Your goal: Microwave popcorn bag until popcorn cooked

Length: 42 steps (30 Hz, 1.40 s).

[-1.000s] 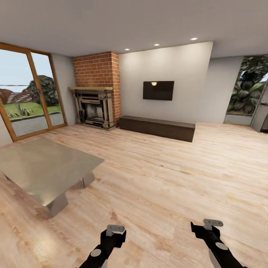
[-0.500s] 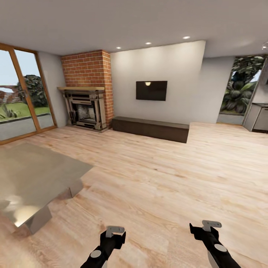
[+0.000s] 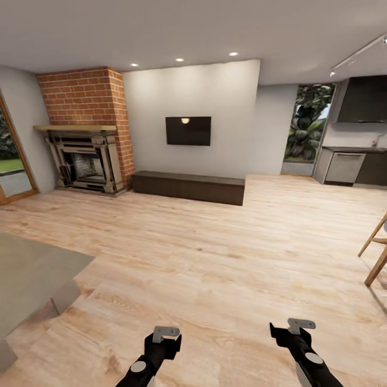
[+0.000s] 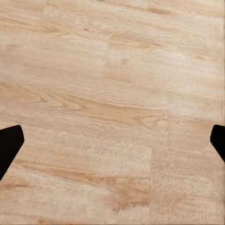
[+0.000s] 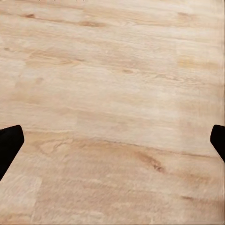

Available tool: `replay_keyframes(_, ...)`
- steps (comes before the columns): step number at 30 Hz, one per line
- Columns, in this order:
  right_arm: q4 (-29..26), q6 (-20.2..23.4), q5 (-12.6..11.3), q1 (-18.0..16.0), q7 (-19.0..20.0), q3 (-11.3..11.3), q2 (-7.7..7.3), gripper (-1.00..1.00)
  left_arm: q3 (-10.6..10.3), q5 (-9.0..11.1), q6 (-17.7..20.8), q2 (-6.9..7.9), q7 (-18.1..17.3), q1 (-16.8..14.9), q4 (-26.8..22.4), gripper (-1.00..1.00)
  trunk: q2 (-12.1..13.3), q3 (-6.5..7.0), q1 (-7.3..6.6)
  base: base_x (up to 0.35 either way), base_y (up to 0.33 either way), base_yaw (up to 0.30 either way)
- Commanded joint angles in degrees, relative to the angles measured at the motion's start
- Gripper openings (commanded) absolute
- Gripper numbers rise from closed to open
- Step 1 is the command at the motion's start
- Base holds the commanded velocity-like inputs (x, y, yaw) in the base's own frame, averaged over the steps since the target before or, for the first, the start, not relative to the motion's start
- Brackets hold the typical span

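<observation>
Popcorn bag and microwave are somewhere in the kitchen (image 3: 355,145), and from this distance I cannot find either of them. The kitchen opens at the far right, beyond the dark low bench (image 3: 188,187) under the wall screen (image 3: 187,130); a grey counter (image 3: 352,149) and dark cabinets stand there. Both arms hang low over the wood floor (image 3: 226,258). The left gripper (image 3: 165,331) and the right gripper (image 3: 299,326) are wide open and hold nothing; in the wrist views only dark fingertips (image 4: 9,145) frame bare floor. I judge the right arm is on the kitchen side, so the base should turn right and drive there.
</observation>
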Motion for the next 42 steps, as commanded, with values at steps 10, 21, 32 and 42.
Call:
replay_keyframes(10,0.55,-0.19,0.04,-0.04,-0.05,0.94,0.06,1.00,-0.04,0.00,-0.18,0.00,0.01,-0.04,0.04,1.00,-0.03,-0.06,0.03,0.333,-0.135,-0.300)
replay_keyframes(21,0.53,-0.12,-0.02,-0.04,-0.05,3.27,1.02,1.00,0.13,0.19,-0.25,0.00,0.01,0.06,0.04,1.00,-0.03,-0.06,0.03,0.334,-0.129,-0.294)
replay_keyframes(32,0.53,-0.19,0.03,0.00,0.22,3.98,1.03,1.00,0.42,0.57,-0.28,0.00,-0.17,0.12,0.04,1.00,-0.03,-0.06,0.03,0.344,-0.038,-0.032)
replay_keyframes(42,0.53,-0.19,-0.03,0.05,0.02,5.95,0.94,1.00,0.45,0.63,-0.27,0.00,-0.17,0.13,0.04,1.00,-0.03,-0.06,0.03,0.348,0.000,0.000)
